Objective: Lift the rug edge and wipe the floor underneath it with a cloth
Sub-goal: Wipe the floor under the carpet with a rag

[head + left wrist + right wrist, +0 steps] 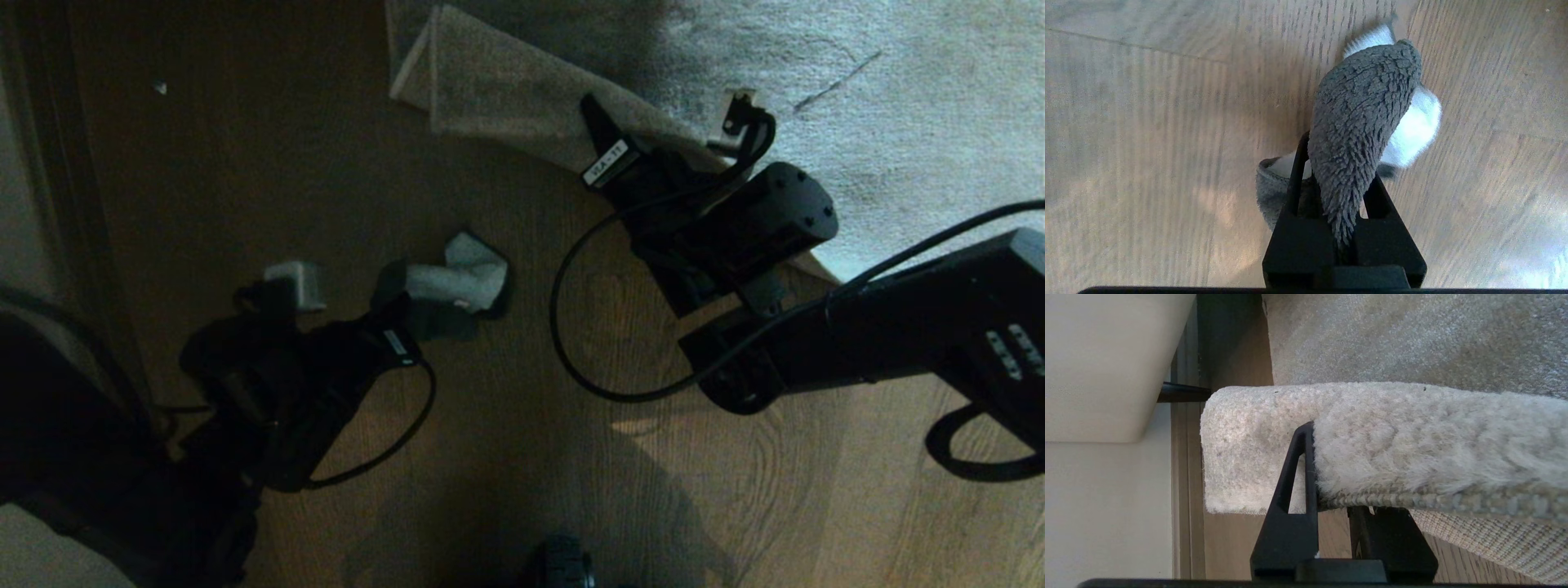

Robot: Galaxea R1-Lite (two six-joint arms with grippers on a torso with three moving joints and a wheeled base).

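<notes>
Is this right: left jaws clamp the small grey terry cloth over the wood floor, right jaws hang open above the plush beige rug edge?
One thing is wrong: the right gripper is not open. The right wrist view shows its jaws shut on the plush beige rug edge, holding it up off the brown wood-grain floor. The rest stands: the left gripper clamps the small grey terry cloth over the floor.

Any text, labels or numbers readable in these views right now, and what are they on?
White sticker on the right pincer, which grips the rug edge: has dark characters, roughly "VLA-11".
Small white sticker on the left pincer, which holds the cloth: too small to read.
Pale markings on the right arm: unreadable.
Both wrist views: no text.
</notes>
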